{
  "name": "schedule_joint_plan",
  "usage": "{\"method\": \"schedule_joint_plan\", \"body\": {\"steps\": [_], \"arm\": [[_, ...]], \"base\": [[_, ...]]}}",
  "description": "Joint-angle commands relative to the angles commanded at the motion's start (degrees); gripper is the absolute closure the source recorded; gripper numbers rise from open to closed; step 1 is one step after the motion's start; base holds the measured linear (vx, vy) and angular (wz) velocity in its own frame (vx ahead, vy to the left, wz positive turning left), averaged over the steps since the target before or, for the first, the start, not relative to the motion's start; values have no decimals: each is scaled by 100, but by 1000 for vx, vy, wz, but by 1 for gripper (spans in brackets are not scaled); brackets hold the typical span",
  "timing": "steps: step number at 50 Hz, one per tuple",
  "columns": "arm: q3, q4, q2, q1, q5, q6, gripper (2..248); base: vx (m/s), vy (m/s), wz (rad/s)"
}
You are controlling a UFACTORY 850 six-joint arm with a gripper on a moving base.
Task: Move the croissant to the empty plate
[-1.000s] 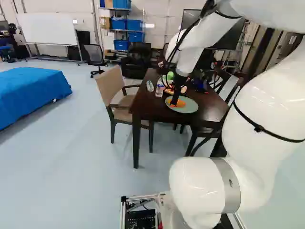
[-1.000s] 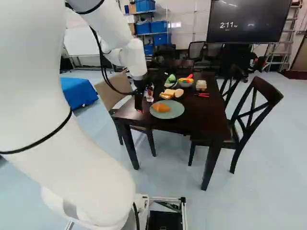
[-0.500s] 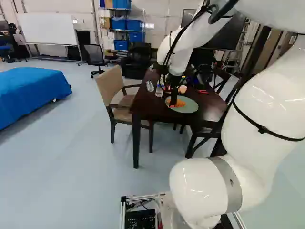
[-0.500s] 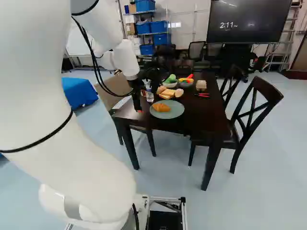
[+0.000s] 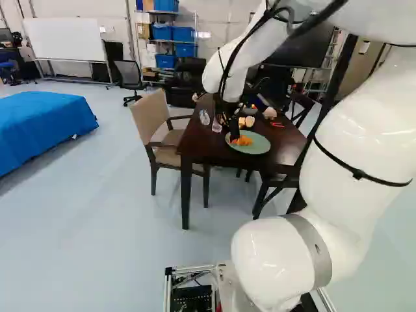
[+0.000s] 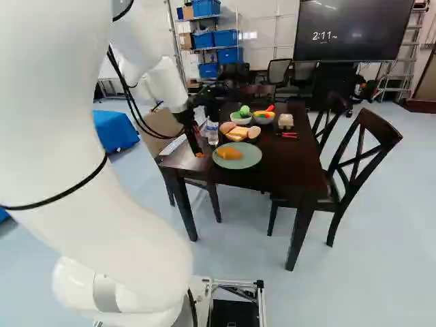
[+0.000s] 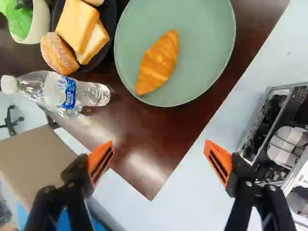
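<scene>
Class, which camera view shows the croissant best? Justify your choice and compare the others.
The wrist view: it shows the croissant large and whole, on the green plate. The right base view also shows all of it, but small. The left base view shows it small too, and the jaws seem to cover part.

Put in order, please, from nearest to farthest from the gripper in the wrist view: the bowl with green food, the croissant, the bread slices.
1. Croissant: ahead of the gripper, on the green plate.
2. Bread slices: on the dark dish, beside that plate.
3. Bowl: past the bread slices, on the dish's other side.
</scene>
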Motion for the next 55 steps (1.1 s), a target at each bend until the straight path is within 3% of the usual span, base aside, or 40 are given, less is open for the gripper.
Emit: {"method": "schedule_joint_plan", "body": {"steps": [16,32,55], "arm": [[296,-797,291,286,115,0,3],[783,-1512,793,374,323,0,3],[838,-1496,836,374,358,-43,3]], "base": [[0,0,0],[0,0,0],[0,0,0]]}}
